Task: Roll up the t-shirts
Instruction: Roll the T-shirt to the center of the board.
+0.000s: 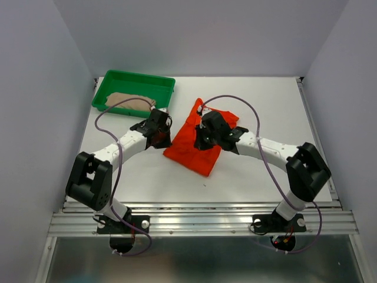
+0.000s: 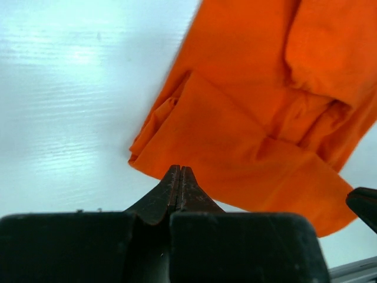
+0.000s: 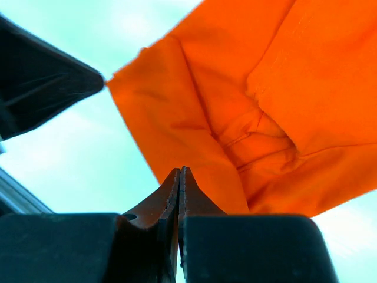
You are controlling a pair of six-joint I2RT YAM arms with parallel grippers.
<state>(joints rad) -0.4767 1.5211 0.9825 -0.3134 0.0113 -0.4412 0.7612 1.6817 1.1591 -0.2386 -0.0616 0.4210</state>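
The orange-red t-shirt [image 1: 191, 150] lies folded and crumpled in the middle of the white table. It fills the upper right of the left wrist view [image 2: 253, 118] and most of the right wrist view [image 3: 247, 106]. The beige t-shirt [image 1: 126, 101] lies bunched in the green tray. My left gripper [image 1: 164, 139] is at the orange shirt's left edge, shut, with nothing between its tips [image 2: 179, 170]. My right gripper [image 1: 201, 141] hovers over the shirt's middle, also shut and empty [image 3: 179, 171].
The green plastic tray [image 1: 162, 82] sits at the table's back left. Grey walls close in the table on three sides. An aluminium rail [image 1: 200, 221] runs along the near edge by the arm bases. The left gripper's dark finger [image 3: 47, 88] shows in the right wrist view.
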